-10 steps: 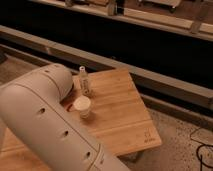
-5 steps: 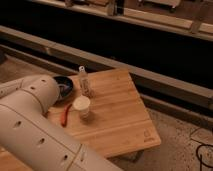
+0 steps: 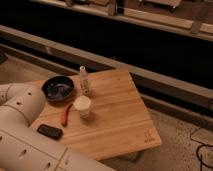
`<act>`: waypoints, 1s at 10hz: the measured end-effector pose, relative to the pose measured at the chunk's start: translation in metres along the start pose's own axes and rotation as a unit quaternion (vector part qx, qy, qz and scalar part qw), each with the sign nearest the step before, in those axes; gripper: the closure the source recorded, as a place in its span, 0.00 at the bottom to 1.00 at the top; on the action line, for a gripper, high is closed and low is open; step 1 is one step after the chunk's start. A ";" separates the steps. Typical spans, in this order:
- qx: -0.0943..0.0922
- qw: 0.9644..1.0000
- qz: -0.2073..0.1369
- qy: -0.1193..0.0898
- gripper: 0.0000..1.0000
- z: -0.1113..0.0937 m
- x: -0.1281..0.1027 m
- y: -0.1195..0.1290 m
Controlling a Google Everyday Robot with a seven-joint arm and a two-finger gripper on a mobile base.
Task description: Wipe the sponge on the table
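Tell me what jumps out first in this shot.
The robot's bulky white arm fills the lower left corner, overlapping the table's near-left edge; its gripper is out of frame, shut. Next comes the light bamboo table at centre, with a dark bowl, a small clear bottle and a white cup clustered on its left half.

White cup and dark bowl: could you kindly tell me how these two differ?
The white cup is pale and narrow; the dark bowl is nearly black, wide and shallow. The white cup stands nearer the middle of the table; the dark bowl sits by its far left corner. Both rest upright on it. The gripper is out of view; only the arm shows, lower left.
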State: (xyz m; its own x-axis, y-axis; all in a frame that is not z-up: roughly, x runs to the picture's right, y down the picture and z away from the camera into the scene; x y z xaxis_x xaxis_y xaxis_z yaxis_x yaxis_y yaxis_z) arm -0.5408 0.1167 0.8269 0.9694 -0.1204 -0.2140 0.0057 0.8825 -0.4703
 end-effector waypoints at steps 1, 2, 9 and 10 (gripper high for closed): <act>0.004 1.000 0.000 -0.015 1.00 -0.003 -0.010 0.002; 0.009 0.999 0.011 -0.050 1.00 -0.007 -0.027 0.005; -0.023 0.954 0.186 -0.235 1.00 -0.031 0.030 0.067; -0.022 0.948 0.213 -0.235 1.00 -0.025 0.062 0.072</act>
State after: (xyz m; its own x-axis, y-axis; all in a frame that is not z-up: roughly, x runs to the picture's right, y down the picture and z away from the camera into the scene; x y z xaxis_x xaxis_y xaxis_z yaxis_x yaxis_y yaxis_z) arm -0.4865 0.1616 0.7585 0.8835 0.4683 0.0076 -0.4115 0.7838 -0.4652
